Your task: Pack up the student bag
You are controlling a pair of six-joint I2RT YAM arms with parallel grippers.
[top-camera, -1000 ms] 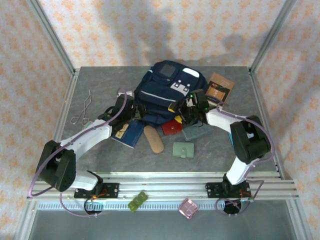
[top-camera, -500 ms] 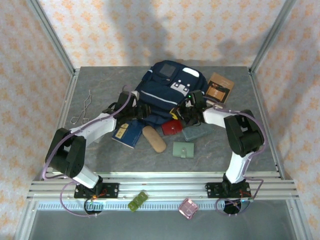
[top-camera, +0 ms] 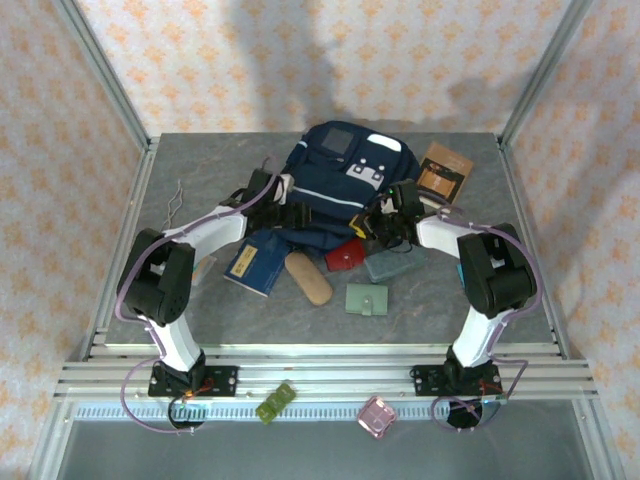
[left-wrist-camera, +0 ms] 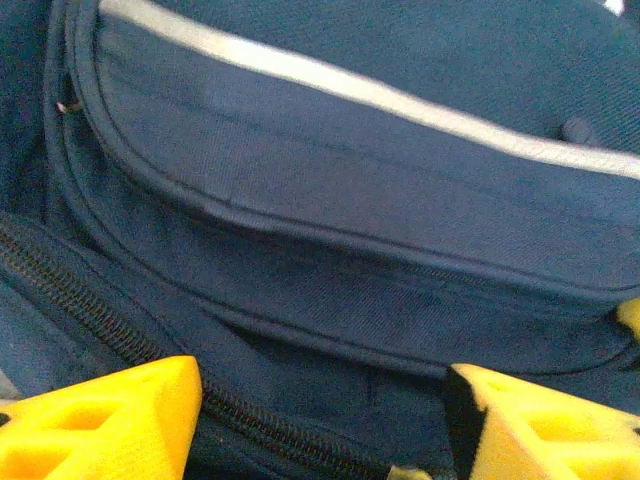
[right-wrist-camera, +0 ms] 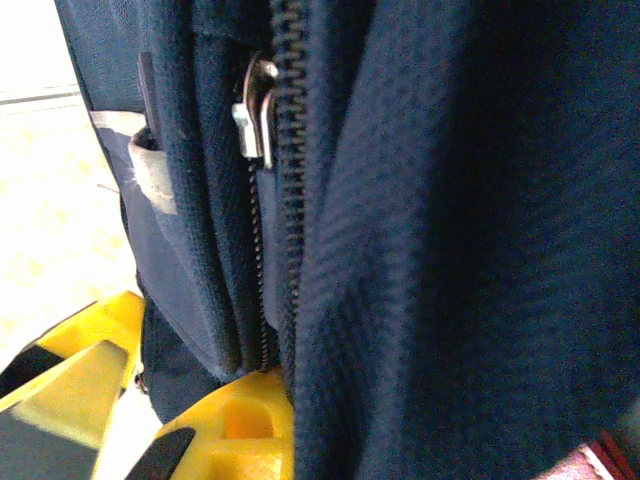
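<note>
Two pincers are now set at the student bag, which lies at the back middle of the bench. The right pincer is closed on a fold of the bag's fabric below a zipper pull, where a second ago it was held open; the opening can likely be pulled apart from this grip. The left pincer is kept open, its jaws astride a zippered seam, with nothing gripped. The left arm is brought further in against the bag's left side than before. Nothing appears packed yet: a red pouch and a green wallet are left on the bench.
</note>
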